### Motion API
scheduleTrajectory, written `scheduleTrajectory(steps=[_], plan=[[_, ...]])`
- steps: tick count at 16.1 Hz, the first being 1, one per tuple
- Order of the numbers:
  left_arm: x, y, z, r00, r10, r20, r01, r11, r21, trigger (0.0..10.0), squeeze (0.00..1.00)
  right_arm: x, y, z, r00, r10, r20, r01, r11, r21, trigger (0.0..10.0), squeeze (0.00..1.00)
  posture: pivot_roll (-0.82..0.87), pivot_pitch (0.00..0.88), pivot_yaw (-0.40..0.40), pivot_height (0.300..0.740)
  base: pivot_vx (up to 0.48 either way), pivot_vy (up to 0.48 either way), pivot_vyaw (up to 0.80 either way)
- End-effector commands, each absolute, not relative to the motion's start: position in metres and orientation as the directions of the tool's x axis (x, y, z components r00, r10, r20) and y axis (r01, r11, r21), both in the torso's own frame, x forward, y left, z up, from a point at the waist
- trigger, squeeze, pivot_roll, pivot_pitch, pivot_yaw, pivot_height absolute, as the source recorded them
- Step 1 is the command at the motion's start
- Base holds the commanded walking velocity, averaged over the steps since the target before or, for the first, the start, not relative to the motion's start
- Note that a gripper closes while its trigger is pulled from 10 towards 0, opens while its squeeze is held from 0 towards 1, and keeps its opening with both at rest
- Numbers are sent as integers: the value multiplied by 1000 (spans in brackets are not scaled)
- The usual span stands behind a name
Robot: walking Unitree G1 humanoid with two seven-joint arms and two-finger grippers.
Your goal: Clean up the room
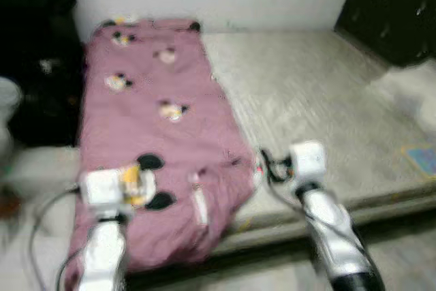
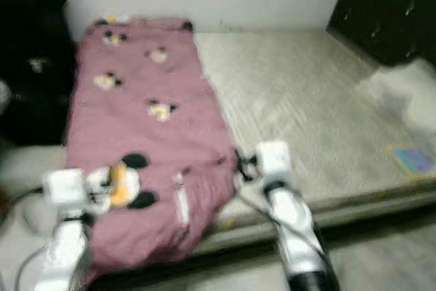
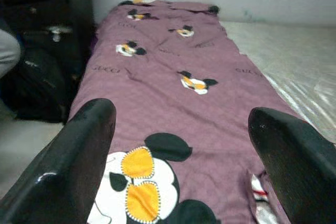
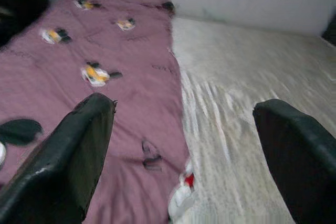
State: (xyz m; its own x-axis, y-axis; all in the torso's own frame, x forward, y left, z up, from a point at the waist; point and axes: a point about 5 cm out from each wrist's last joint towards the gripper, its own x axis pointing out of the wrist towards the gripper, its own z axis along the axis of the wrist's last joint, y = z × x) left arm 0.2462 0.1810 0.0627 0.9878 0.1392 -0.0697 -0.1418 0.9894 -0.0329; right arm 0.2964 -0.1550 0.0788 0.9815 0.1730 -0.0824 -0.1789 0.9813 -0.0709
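A mauve blanket [image 1: 158, 134] (printed with cartoon mice) is spread along the left half of a bare mattress [image 1: 320, 100], both grippers, left [image 3: 181, 182] and right [image 4: 181, 161], are held over its near end with fingers parted, and dark bags [image 1: 37, 66] are stacked beside the bed

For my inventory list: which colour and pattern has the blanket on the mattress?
The blanket is mauve pink with cartoon mouse heads; clearest in the left wrist view.
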Motion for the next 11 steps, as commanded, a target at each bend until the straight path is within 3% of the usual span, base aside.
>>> scheduleTrajectory(steps=[1,5,10,11], plan=[[247,187,65,986,154,-61,-155,988,-17,10000,0,299,-152,84,982,179,-59,-183,981,-63,10000,0,34,23,-72,740,0,480,0],[247,186,67,988,144,-46,-145,989,-13,10000,0,299,-151,85,982,186,-46,-189,979,-78,10000,0,34,23,-71,740,0,0,0],[247,186,68,989,140,-47,-140,990,-6,10000,0,298,-149,86,981,189,-40,-191,978,-84,10000,0,36,26,-67,740,0,0,648],[247,186,67,989,141,-50,-142,990,-10,10000,0,298,-149,86,981,188,-42,-191,978,-81,10000,0,36,26,-66,740,0,0,0]])
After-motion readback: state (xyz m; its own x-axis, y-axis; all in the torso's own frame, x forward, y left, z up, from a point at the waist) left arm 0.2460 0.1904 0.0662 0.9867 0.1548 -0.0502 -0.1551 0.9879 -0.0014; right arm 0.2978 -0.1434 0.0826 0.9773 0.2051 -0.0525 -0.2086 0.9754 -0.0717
